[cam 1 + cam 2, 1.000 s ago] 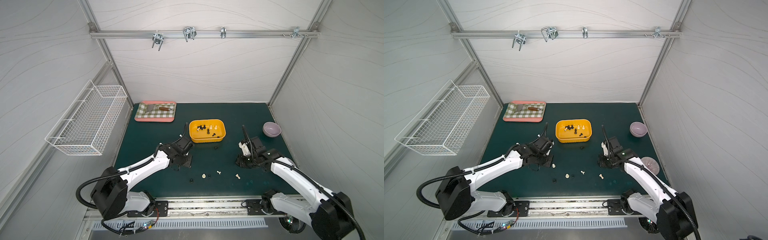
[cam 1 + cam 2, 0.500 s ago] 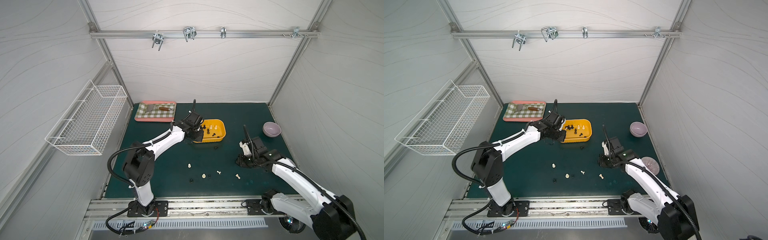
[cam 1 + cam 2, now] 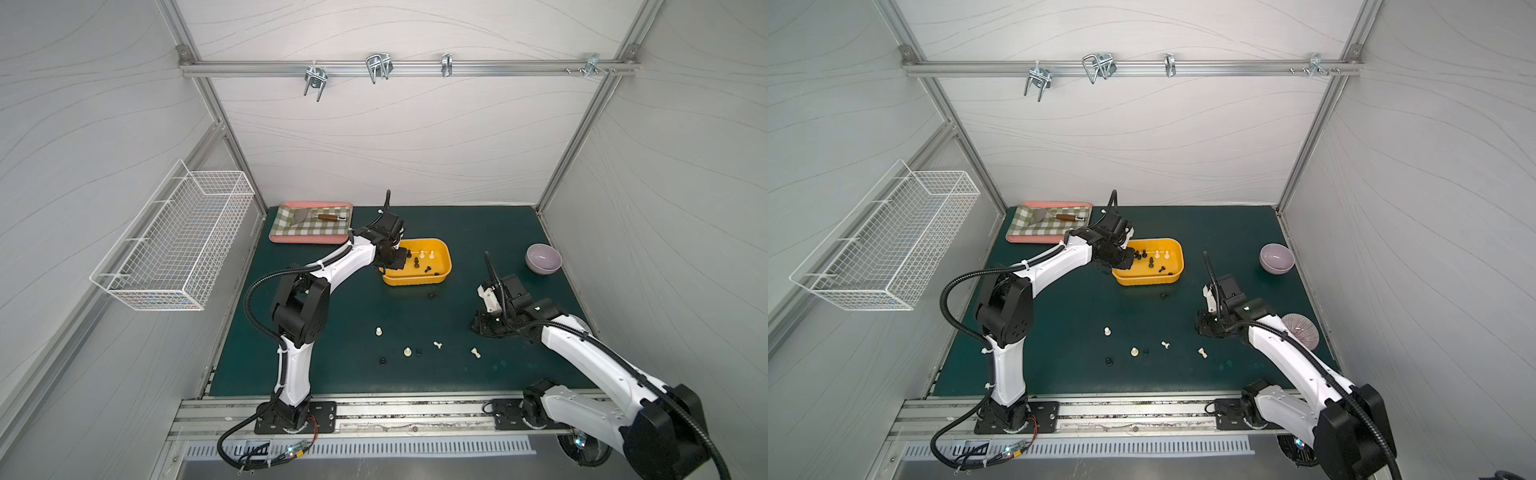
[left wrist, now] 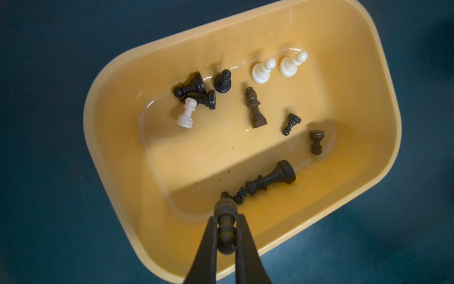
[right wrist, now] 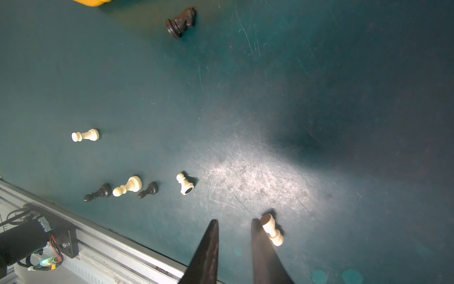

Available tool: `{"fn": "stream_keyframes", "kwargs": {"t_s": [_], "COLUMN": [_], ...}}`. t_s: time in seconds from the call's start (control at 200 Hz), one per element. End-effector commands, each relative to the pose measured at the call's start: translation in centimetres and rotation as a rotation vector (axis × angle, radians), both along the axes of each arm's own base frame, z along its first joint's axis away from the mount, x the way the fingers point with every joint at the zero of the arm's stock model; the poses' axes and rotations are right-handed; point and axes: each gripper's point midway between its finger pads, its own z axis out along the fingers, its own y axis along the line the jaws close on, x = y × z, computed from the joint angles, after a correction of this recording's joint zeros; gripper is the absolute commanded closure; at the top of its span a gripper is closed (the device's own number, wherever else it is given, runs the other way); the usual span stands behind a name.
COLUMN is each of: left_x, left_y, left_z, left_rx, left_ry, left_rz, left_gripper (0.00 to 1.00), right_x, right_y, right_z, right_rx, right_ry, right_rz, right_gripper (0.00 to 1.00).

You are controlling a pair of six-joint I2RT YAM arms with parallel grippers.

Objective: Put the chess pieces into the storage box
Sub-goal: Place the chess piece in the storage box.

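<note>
At the back left of the table lies the checkered tray. Just right of it is the storage box. Your left tool hangs over the box's left end, clamped on a dark piece. Black and cream chess pieces already lie inside. A dark knight rests on the table close in front of the box, and cream and black pieces are scattered nearer the front. To the right, your right tool is low over the table. Its fingers are apart with nothing between them, and a cream piece lies against the outside of one finger.
</note>
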Motion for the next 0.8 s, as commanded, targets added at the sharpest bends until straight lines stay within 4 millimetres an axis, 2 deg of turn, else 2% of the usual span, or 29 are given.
{"fn": "stream_keyframes", "kwargs": {"t_s": [0.0,0.215,0.54,0.795], "left_x": [1.2,1.7,1.9,1.4], "left_y": [-0.6,-1.3,-1.5,-1.4], "left_z": [1.1,1.7,3.3,4.1], "left_rx": [-0.028,-0.052,-0.069,-0.081], "left_ry": [-0.030,-0.036,-0.072,-0.082], "left_rz": [-0.021,-0.027,-0.042,-0.049], "left_gripper": [0.87,0.65,0.58,0.53], "right_x": [-0.5,-0.1,-0.1,0.1], "right_y": [-0.2,0.0,0.1,0.3], "right_z": [-0.9,0.0,0.0,0.1], "right_rx": [-0.007,0.000,-0.002,-0.001], "right_ry": [0.043,0.022,0.024,0.031], "right_rz": [-0.007,-0.001,0.005,0.019], "right_gripper": [0.74,0.74,0.74,0.74]}}
